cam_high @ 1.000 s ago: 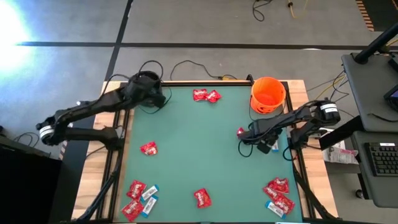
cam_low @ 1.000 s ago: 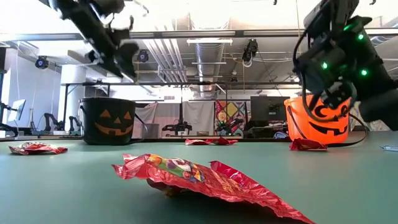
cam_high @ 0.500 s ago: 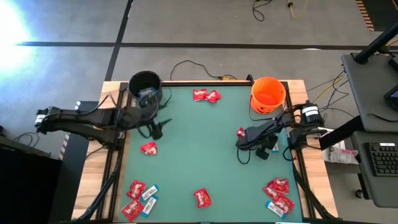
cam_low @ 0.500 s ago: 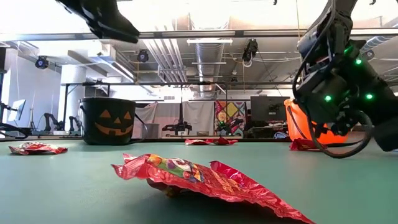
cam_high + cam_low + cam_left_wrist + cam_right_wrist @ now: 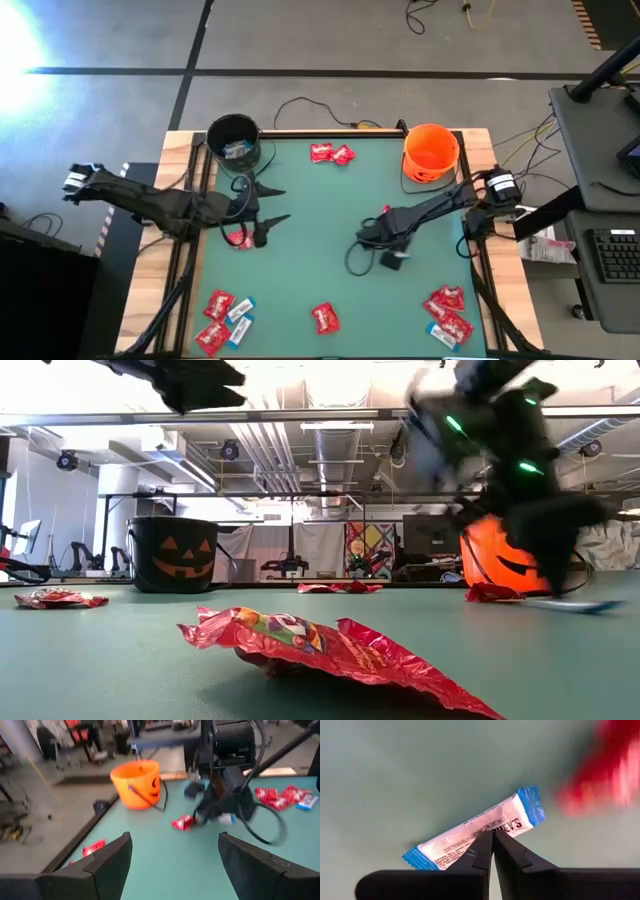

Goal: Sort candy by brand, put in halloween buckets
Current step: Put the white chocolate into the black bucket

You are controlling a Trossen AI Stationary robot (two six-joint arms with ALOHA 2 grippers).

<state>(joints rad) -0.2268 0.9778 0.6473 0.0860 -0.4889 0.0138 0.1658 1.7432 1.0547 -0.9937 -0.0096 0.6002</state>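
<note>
Candy mostly unsorted. Red packets scattered on the green table (image 5: 300,270): a far pair (image 5: 332,153), one mid-left (image 5: 238,238), one near centre (image 5: 325,318), mixed clusters near left (image 5: 224,312) and near right (image 5: 448,312). Black bucket (image 5: 233,139) at far left holds a few pieces; orange bucket (image 5: 431,152) at far right looks empty. Right gripper (image 5: 493,842) is clamped on a white-and-blue bar (image 5: 475,831), mid-right of table. Left gripper (image 5: 172,855) gapes wide, empty, over the mid-left packet. Most sorting remains.
</note>
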